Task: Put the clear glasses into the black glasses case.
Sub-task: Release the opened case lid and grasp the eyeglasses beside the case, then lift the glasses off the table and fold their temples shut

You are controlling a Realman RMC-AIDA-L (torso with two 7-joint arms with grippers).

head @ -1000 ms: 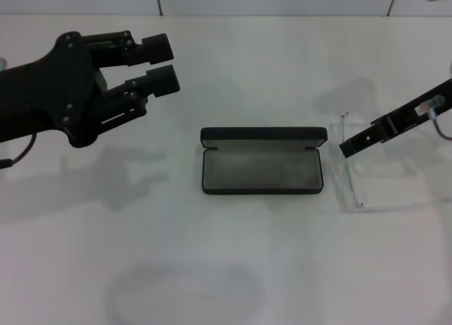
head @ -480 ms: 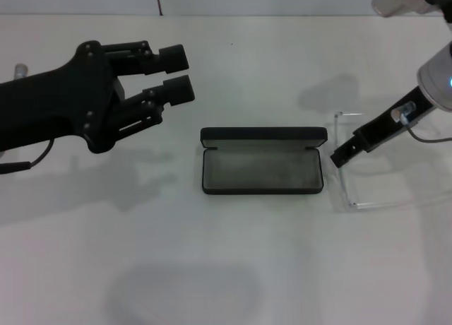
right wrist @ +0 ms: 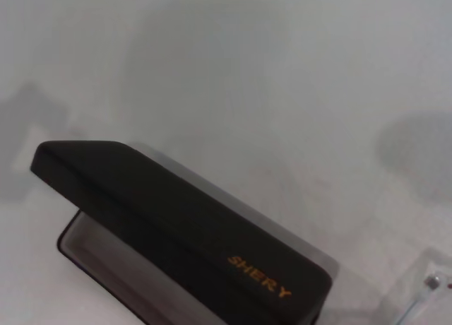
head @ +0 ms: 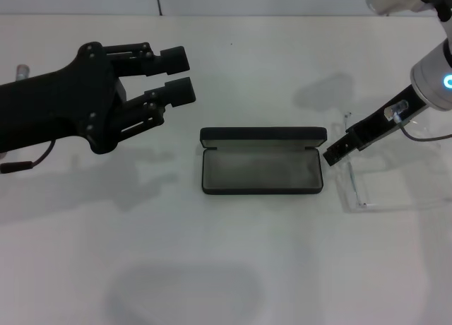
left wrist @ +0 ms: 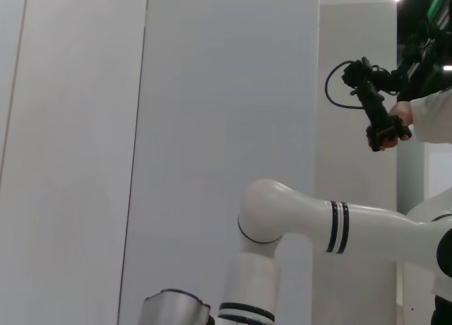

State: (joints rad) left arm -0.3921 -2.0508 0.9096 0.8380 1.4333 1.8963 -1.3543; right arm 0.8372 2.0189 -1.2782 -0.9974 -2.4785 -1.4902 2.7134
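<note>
Glasses (head: 367, 184), clear and lying on the table (head: 233, 268) just right of the open black glasses case (head: 262, 169), are being reached by the right claw (head: 332, 154); whether it is gripping them is impossible to tell. Left claw (head: 180, 74) is hovering slightly parted, well apart. Next comes a firm lift over the grey lining.

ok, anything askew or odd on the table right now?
Nothing stands out. The black glasses case lies open and square on the table, lining empty. The clear glasses sit just right of it, intact. The right gripper is down between them; the left gripper hovers off to the case's left.
</note>
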